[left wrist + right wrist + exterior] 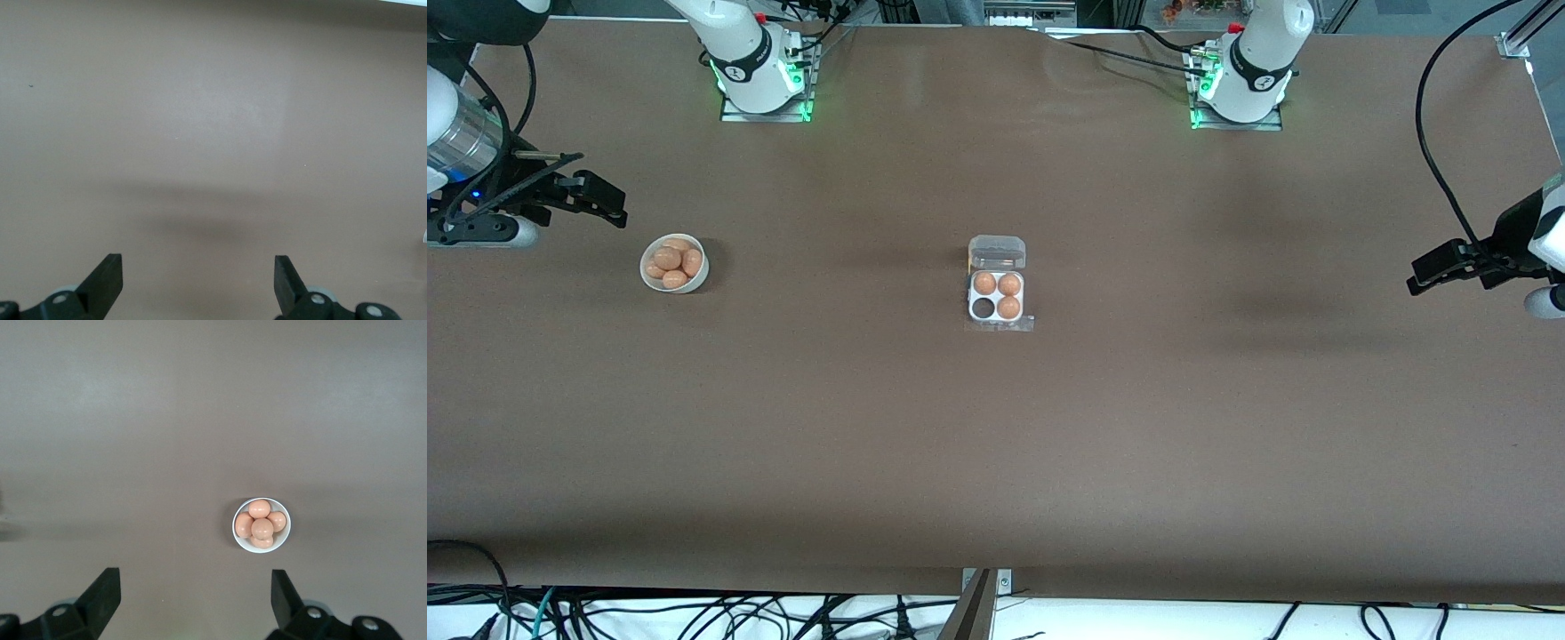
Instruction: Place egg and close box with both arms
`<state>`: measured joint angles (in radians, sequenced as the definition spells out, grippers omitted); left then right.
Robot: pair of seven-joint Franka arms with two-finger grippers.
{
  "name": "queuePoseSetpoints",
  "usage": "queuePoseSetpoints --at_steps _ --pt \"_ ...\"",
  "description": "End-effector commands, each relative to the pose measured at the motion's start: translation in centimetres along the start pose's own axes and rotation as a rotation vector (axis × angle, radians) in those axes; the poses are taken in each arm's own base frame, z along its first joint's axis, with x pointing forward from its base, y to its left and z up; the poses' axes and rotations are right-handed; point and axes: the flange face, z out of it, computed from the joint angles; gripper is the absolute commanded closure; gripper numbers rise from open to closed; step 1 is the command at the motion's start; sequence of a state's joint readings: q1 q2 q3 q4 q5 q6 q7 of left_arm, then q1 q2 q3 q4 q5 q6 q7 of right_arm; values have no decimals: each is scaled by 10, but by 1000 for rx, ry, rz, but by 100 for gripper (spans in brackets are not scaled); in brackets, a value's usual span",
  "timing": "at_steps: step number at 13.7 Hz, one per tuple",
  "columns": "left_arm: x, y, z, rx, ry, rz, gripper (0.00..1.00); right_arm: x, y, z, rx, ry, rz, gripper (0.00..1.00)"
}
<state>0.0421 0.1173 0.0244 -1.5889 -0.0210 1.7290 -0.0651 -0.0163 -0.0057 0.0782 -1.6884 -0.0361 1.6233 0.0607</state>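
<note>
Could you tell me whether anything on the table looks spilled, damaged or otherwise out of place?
Nothing stands out. The box lies open with three eggs and one empty cell; the bowl holds its eggs. Both grippers, left and right, wait open.

Small square clear-plastic box [997,298] at mid-surface, hinged transparent lid [997,252] open and lying flat on the side toward the robot bases. Whitish tray with four round cells: three holding orange-brown eggs, one empty. More eggs [673,262], alike in look, heaped in a round white bowl [660,281] toward the right arm's end.
</note>
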Motion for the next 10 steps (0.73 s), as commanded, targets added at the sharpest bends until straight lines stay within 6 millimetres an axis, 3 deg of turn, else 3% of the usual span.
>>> queuePoseSetpoints --at_steps 1,10 --pt "5 -3 -5 -10 1 14 0 -5 1 0 -4 -7 10 0" --pt "5 -5 -6 36 1 69 0 -4 0 1 -4 -8 9 0"
